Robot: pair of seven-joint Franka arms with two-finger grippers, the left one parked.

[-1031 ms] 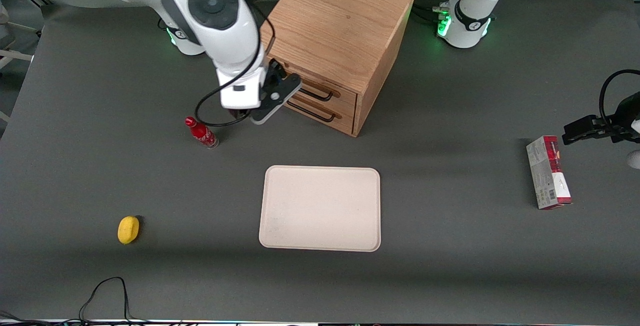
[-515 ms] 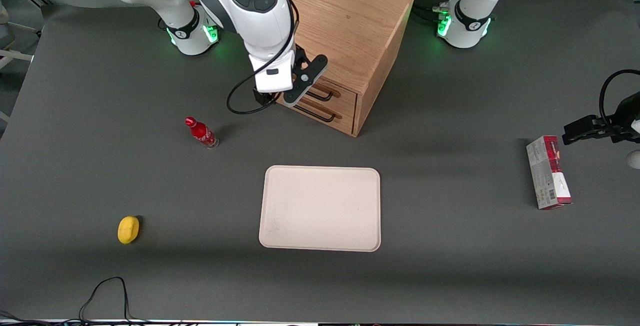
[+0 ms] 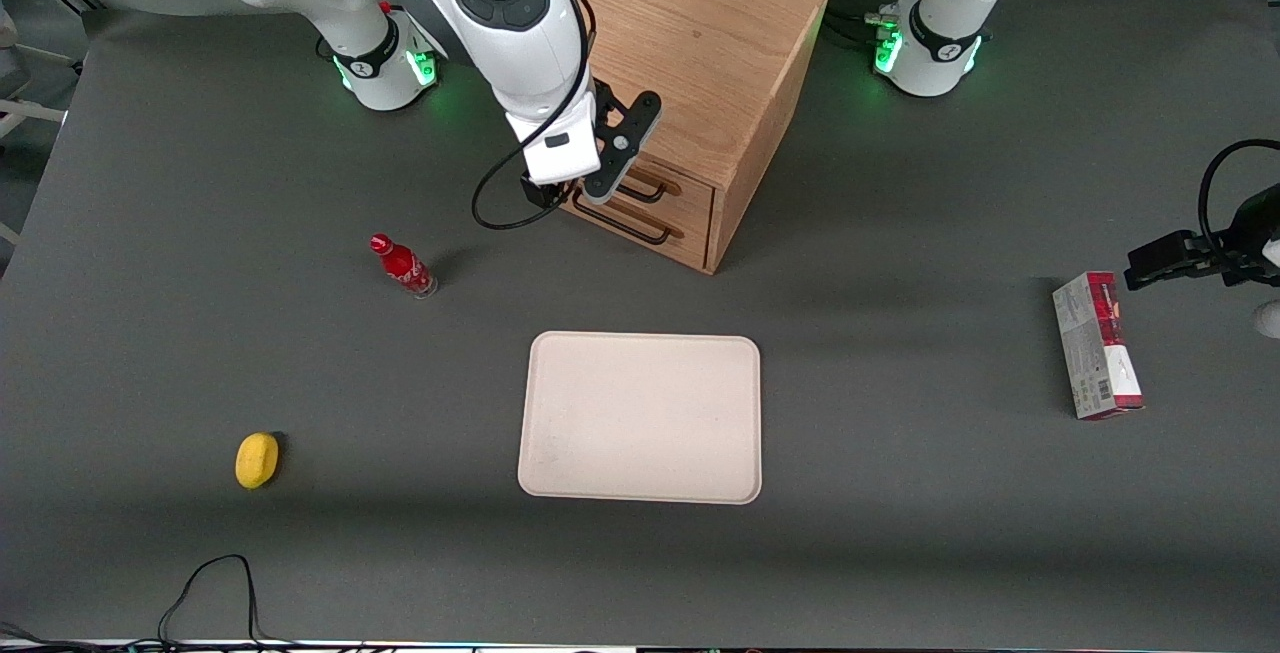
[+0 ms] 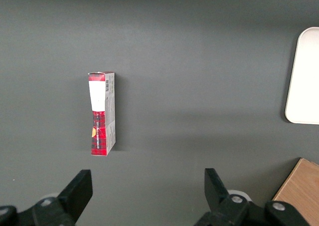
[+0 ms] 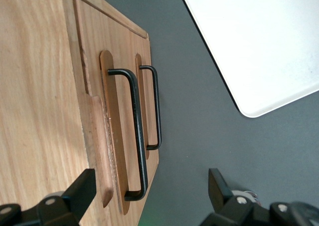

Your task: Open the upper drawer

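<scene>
The wooden cabinet [image 3: 690, 43] stands at the back of the table with both drawers shut. The upper drawer [image 3: 690, 189] has a thin black wire handle [image 3: 645, 195]; the lower drawer [image 3: 680, 238] sits under it with its own handle [image 3: 625, 225]. My right gripper [image 3: 562, 195] hangs in front of the drawer fronts, at the working arm's end of the upper handle. In the right wrist view the gripper [image 5: 149, 198] is open, and one end of the upper handle [image 5: 137, 136] lies between its fingers [image 5: 82, 191], untouched. The lower handle [image 5: 157, 106] shows beside it.
A cream tray [image 3: 640, 418] lies nearer the front camera than the cabinet. A small red bottle [image 3: 402, 266] stands near my gripper, and a yellow lemon [image 3: 256, 460] lies nearer the camera. A red and grey box [image 3: 1095, 345] lies toward the parked arm's end.
My gripper has moved from beside the cabinet's corner to in front of the drawer fronts, over the upper handle's end, and turned slightly. The drawers have not moved.
</scene>
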